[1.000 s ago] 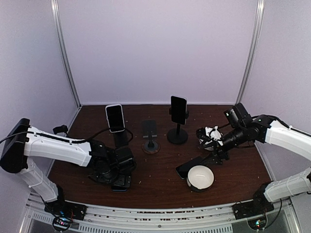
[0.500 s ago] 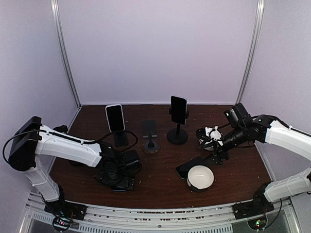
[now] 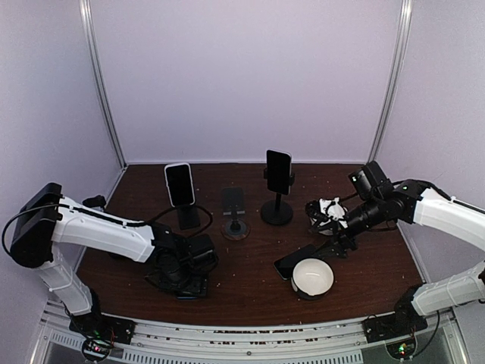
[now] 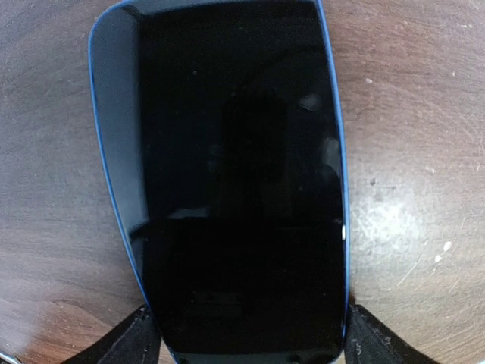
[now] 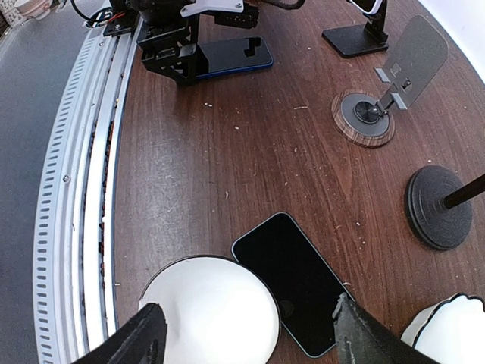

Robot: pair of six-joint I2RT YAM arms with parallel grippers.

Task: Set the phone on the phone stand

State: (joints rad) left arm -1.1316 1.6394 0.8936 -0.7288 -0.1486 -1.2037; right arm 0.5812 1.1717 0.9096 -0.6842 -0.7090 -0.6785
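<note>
Right fingers (image 5: 142, 343) apart; phone (image 5: 299, 280) beside white bowl (image 5: 208, 303)

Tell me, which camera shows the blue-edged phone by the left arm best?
The left wrist view: the blue-edged phone fills the picture, lying screen up on the table between the fingers of the left gripper. The right wrist view shows it small, partly under that gripper. In the top view the gripper hides nearly all of it.
</note>
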